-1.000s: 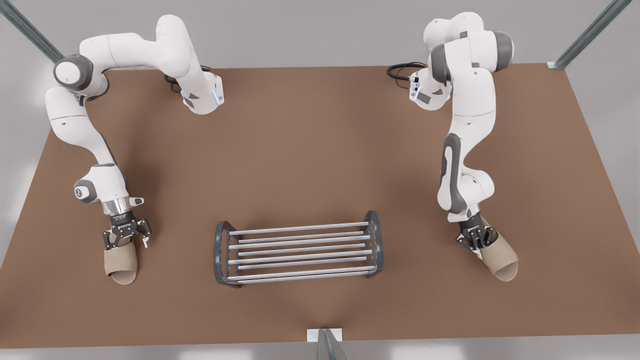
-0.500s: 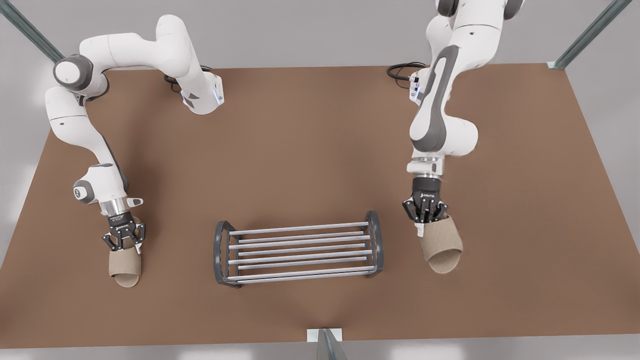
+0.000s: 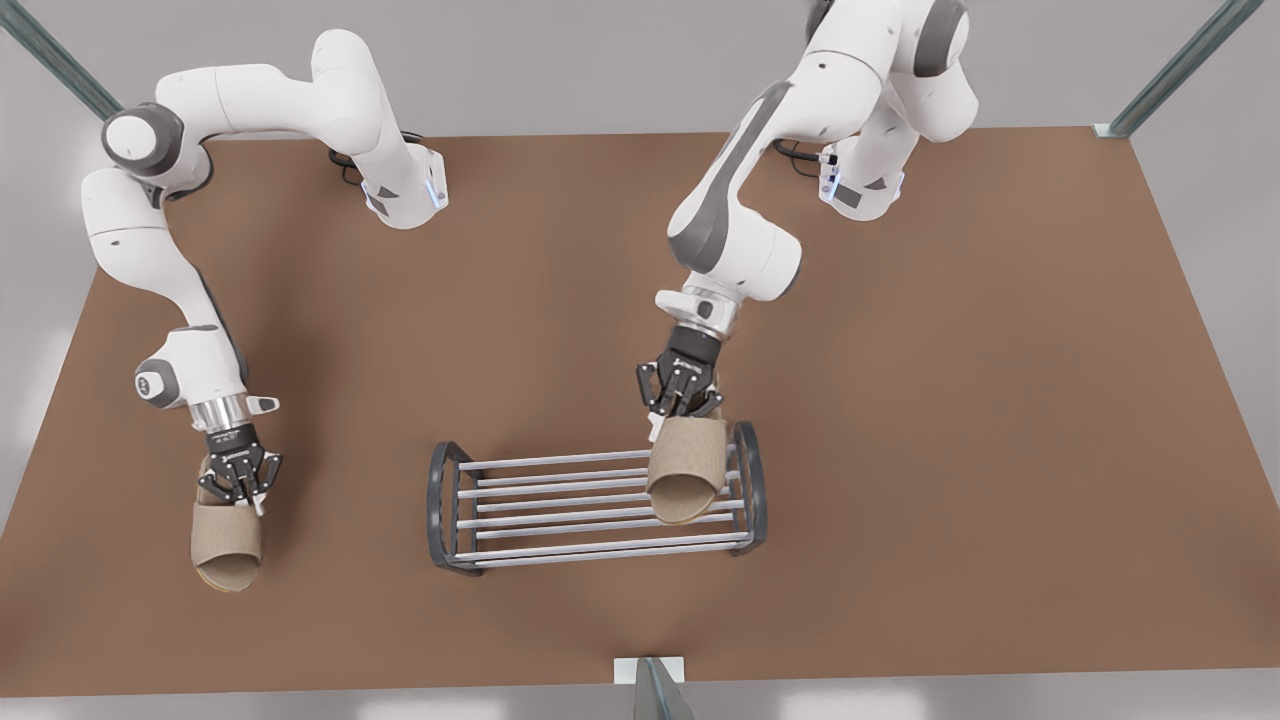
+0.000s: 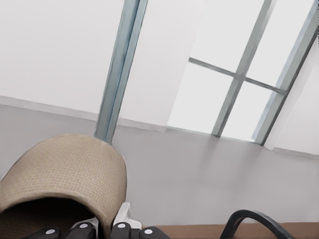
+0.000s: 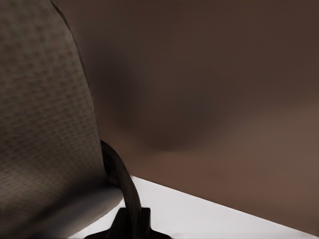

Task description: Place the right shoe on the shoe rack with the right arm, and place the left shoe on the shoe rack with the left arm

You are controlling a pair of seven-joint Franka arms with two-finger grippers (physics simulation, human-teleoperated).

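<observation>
The shoe rack (image 3: pixel 436 505), silver bars between dark end frames, stands at the table's front middle. My left gripper (image 3: pixel 682 410) is shut on the strap of the tan left shoe (image 3: pixel 685 470). It holds that shoe tilted over the rack's end at the front view's right. I cannot tell whether the toe touches the bars. In the left wrist view the left shoe (image 4: pixel 65 174) is close, with a rack end frame (image 4: pixel 254 221) beside it. At the front view's left, my right gripper (image 3: pixel 238 488) is shut on the tan right shoe (image 3: pixel 228 545), which looms close in the right wrist view (image 5: pixel 40 124).
The brown table (image 3: pixel 600 300) spreads wide around the rack. A metal post (image 3: pixel 655 690) rises at the middle of its front edge. Both arm bases and a black cable (image 3: pixel 800 140) sit along the far edge. The right wrist view shows the table's edge (image 5: pixel 224 209) nearby.
My left arm swung from the front view's right side across to the rack, carrying the left shoe. My right gripper shifted slightly toward the front view's left with the right shoe.
</observation>
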